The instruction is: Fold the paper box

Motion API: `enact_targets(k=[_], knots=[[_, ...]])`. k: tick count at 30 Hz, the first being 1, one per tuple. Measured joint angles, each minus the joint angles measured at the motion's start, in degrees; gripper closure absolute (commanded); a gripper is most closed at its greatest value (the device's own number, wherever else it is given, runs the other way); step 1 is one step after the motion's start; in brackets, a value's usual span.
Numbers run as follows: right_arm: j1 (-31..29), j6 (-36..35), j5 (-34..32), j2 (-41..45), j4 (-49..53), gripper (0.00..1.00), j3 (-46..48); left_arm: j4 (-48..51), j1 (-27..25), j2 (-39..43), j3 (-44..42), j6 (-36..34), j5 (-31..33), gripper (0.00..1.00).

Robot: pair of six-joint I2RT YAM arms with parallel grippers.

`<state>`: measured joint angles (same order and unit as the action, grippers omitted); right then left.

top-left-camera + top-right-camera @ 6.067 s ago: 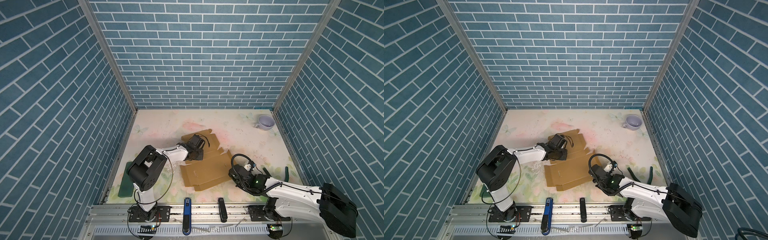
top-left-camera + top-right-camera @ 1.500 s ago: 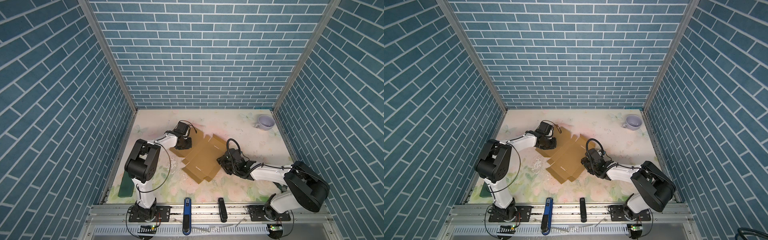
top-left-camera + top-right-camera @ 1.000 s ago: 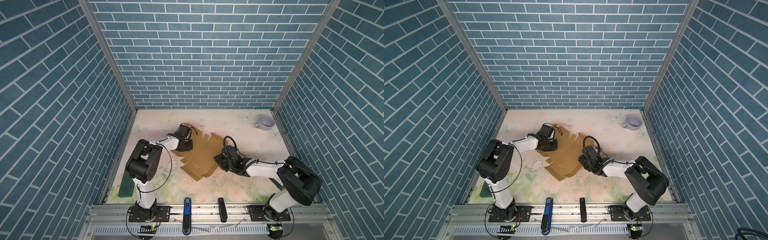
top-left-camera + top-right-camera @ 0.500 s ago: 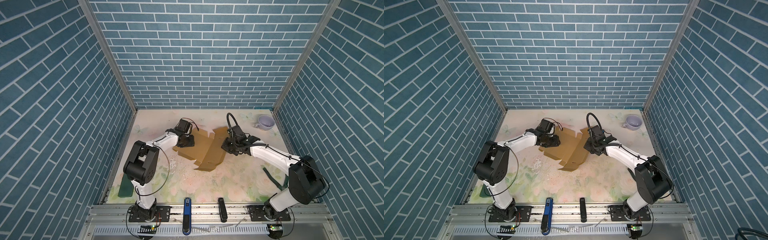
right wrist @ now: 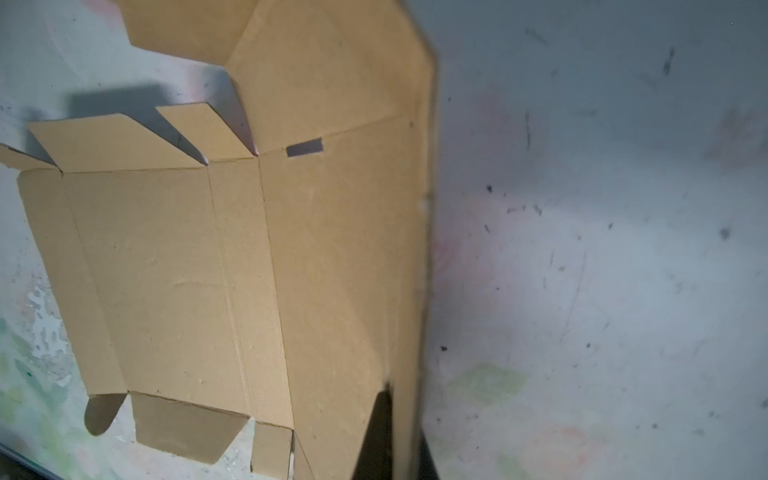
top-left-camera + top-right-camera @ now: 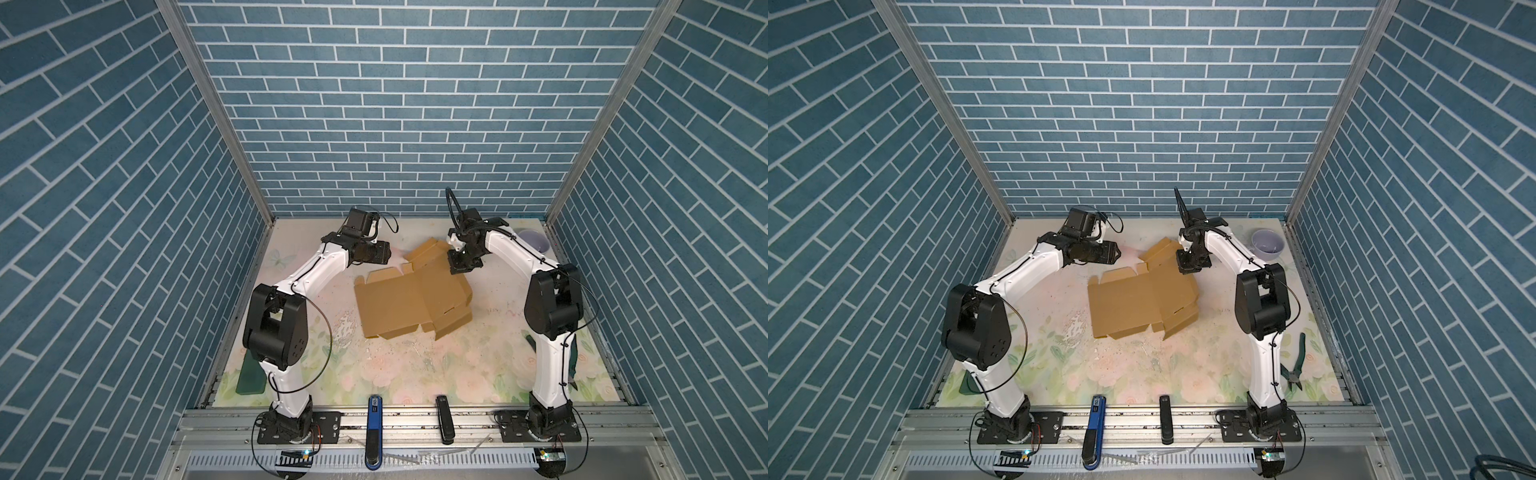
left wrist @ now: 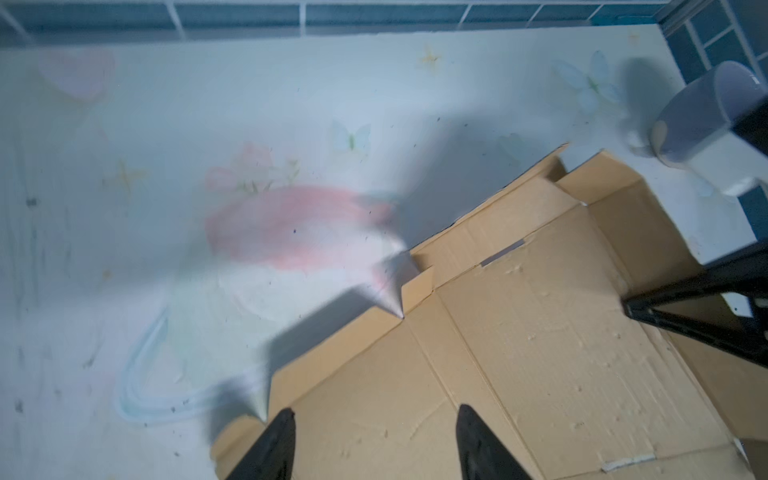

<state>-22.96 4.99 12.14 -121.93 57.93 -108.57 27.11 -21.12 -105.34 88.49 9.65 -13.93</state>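
Brown corrugated cardboard, plain. The paper box [image 6: 409,299] is a die-cut sheet with creases, side tabs and a small slot. It's mostly flat and unfolded on the floral mat [image 6: 415,374], in its far half, between the two arms. Its far-right panel is tilted up; the right gripper [image 6: 457,269] is clamped on that panel's edge, fingers together on the cardboard. The left gripper [image 7: 376,417] has its fingers apart above the sheet's far-left corner, holding nothing. Versus half a second ago, the sheet has rotated squarer to the view, and the left gripper has come off its edge and opened.
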Motion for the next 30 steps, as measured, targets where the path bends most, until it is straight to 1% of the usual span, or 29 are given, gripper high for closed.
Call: enact_targets(k=[4, 6, 9, 12, 15, 20, 30], knots=[[0.5, -6.99, -0.17, -1.95, 4.09, 1.0, -5.4, 0.04, -0.02, -4.09, 6.19, -4.87, -2.95, 0.4], [0.52, -9.81, -0.26, -2.08, 5.51, 1.0, -7.19, 0.59, -0.02, -7.76, 10.34, -6.84, -4.81, 0.41], [0.52, -12.52, -0.26, -2.08, 6.38, 1.0, -8.35, 1.25, -0.02, -13.51, 15.93, -8.79, -7.04, 0.42], [0.52, -14.16, 0.0, -2.08, 6.56, 1.0, -8.39, 2.01, -0.02, -17.53, 19.08, -9.62, -8.87, 0.42], [0.52, -15.02, 0.22, -2.08, 6.67, 1.0, -8.39, 2.16, -0.17, -19.82, 20.41, -9.86, -10.75, 0.44], [0.48, -15.8, 0.39, -2.08, 6.69, 1.0, -8.39, 1.68, -0.74, -20.17, 20.72, -9.92, -12.96, 0.45], [0.0, -15.93, 0.7, -2.08, 6.93, 1.0, -8.81, 0.2, -3.37, -21.9, 22.18, -9.92, -14.91, 0.51]])
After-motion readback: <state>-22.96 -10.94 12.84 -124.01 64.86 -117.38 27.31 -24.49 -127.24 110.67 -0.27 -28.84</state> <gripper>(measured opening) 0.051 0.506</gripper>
